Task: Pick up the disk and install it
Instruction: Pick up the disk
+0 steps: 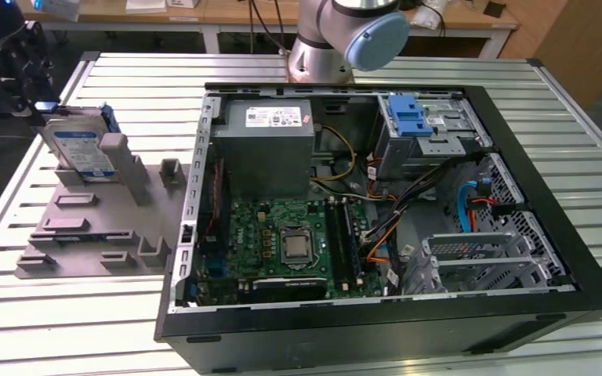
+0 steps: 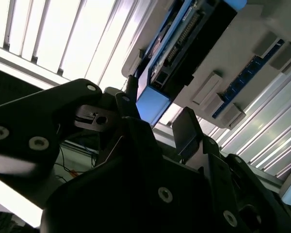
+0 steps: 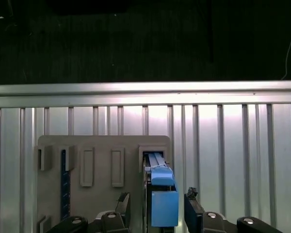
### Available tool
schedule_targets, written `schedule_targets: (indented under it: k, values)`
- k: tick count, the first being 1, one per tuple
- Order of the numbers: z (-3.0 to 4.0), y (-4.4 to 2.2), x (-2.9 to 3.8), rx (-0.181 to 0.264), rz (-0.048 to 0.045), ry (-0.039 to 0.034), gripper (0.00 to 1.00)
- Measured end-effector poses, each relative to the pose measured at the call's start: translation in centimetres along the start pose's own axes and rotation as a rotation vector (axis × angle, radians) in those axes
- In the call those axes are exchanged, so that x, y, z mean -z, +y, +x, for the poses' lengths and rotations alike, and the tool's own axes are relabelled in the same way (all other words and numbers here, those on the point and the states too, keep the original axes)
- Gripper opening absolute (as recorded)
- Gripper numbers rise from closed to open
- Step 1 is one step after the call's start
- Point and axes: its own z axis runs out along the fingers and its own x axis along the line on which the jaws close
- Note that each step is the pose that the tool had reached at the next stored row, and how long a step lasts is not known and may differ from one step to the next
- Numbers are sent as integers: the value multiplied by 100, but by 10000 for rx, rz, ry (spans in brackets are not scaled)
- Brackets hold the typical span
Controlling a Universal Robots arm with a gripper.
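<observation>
While the disk is standing in its rack, nine o'clock of the case, the half-open pincer is hovering in line; squaring both fingers to its flanks is looking essential.

A robotics lab or workshop: a slatted aluminium tabletop carries an opened computer case, a grey fixture plate at its nine o'clock, the arm's base at twelve o'clock, and wooden benches beyond.

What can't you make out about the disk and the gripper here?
Disk label: edge-on in the first wrist view, too small in the exterior view.
Disk's lower edge: sunk in the grey holder's slot, exterior view.
Gripper body: cut off by the picture edge in the first wrist view.
</observation>
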Motion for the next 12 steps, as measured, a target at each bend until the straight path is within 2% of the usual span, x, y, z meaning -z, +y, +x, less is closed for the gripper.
schedule_targets:
  k: [4,12]
  values:
    - [-36,2,-35,-11,5,-2,56]
    - [-41,20,-125,-11,1,0,56]
